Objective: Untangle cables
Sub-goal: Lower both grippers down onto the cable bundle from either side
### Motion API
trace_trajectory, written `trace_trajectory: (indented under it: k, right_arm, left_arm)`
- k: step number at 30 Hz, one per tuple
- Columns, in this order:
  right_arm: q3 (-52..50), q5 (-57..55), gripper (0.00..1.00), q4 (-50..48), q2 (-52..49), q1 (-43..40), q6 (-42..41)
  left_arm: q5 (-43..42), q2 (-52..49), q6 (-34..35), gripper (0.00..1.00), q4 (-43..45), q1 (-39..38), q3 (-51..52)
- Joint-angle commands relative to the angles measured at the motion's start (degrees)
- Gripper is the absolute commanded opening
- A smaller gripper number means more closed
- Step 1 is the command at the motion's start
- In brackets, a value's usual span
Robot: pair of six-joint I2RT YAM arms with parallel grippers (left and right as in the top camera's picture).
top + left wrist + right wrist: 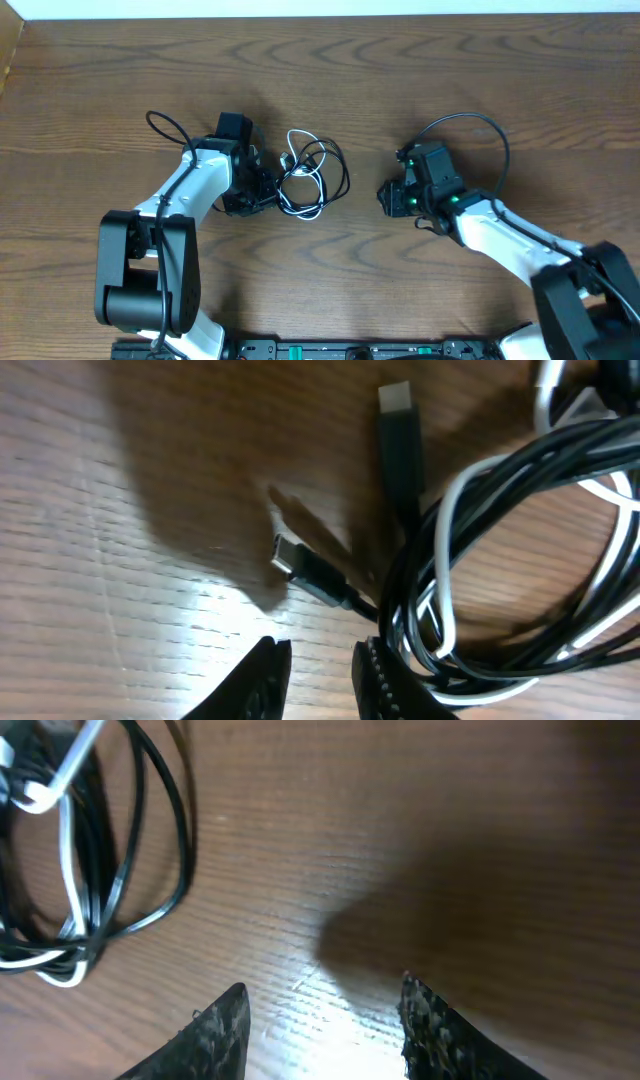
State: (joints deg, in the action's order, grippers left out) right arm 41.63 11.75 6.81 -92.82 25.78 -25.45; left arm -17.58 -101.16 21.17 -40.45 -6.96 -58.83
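Clearly the cables (312, 175) lie in one black-and-white bundle on the table (480, 70), the left gripper (320, 660) narrowly parted and empty beside it, the right gripper (325, 1005) wide, empty, well apart, so a narrow bite could snag several strands and tighten the tangle.

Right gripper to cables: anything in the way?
Nothing visible. Only bare table lies between the right gripper and the cables. Its jaws stand open and empty.
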Motion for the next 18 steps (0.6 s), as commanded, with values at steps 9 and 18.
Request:
trace_trajectory:
  k: [9,18]
  right_arm:
    - [0.35,-0.83,0.42,-4.61,-10.14,2.84,-0.92]
    - [0.35,-0.72,0.48,-6.4,-11.34,2.82,-2.36]
  left_arm:
    - [-8.87,-0.31,-9.16,0.27,0.0,-0.26,0.48]
    - [-9.01,-0.31,-9.57,0.28,0.11,-0.26,0.48]
